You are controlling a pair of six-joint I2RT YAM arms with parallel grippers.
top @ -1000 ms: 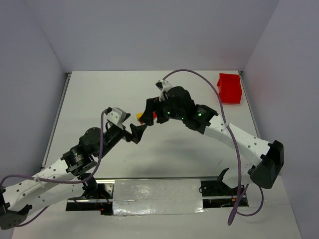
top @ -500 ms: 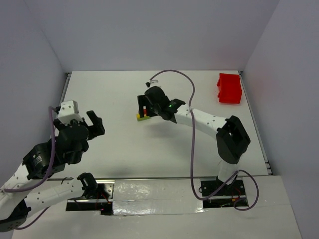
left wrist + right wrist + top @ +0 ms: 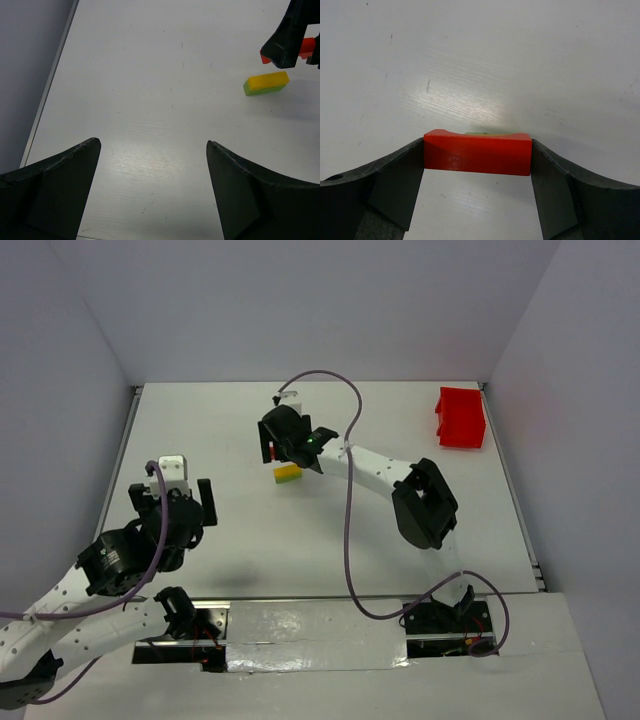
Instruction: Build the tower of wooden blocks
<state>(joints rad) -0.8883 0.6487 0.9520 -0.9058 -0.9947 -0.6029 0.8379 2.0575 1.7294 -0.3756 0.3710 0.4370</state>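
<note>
A yellow-green bar [image 3: 288,472] lies flat on the white table near the middle; the left wrist view shows the yellow-green bar [image 3: 266,83] at upper right. My right gripper [image 3: 272,448] hovers just left of and behind it, shut on a red piece [image 3: 477,151] that spans the gap between both fingers [image 3: 395,185]. A green sliver of the bar [image 3: 490,133] peeks from behind the red piece. My left gripper [image 3: 200,502] sits at the near left, open, with only bare table between its fingers [image 3: 55,185].
A red plastic bin [image 3: 461,418] stands at the far right corner. The table's left edge [image 3: 50,85] runs close beside my left gripper. The right arm's purple cable [image 3: 350,500] loops over the table's middle.
My right gripper has moved left and toward the back with the red piece, leaving the bar alone on the table. The left arm drew back to the near left.
</note>
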